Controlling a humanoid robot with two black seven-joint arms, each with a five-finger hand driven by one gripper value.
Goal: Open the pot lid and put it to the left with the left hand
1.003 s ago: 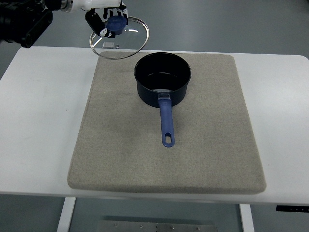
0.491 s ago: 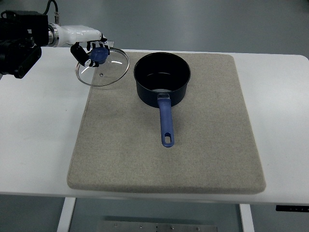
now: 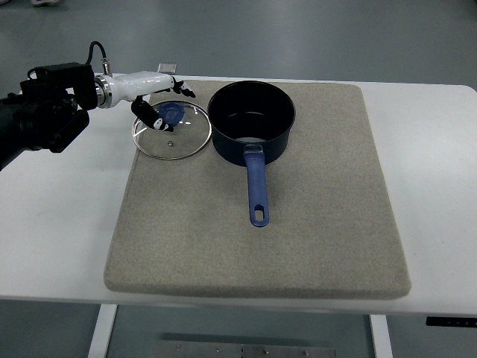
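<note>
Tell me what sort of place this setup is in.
Probably a robot test lab, not a real kitchen: a plain white table with a grey felt mat, holding only a blue pot and its glass lid, over a bare grey floor.

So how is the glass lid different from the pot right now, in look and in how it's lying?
The lid is clear glass with a metal rim, so the mat shows through it; the pot is opaque dark blue. The lid is flat and shallow, the pot deep and open-topped. The lid carries a small round knob, the pot a long handle pointing toward the camera. The left hand is at the lid; nothing touches the pot. Both are round, with blue fittings, on the mat.
</note>
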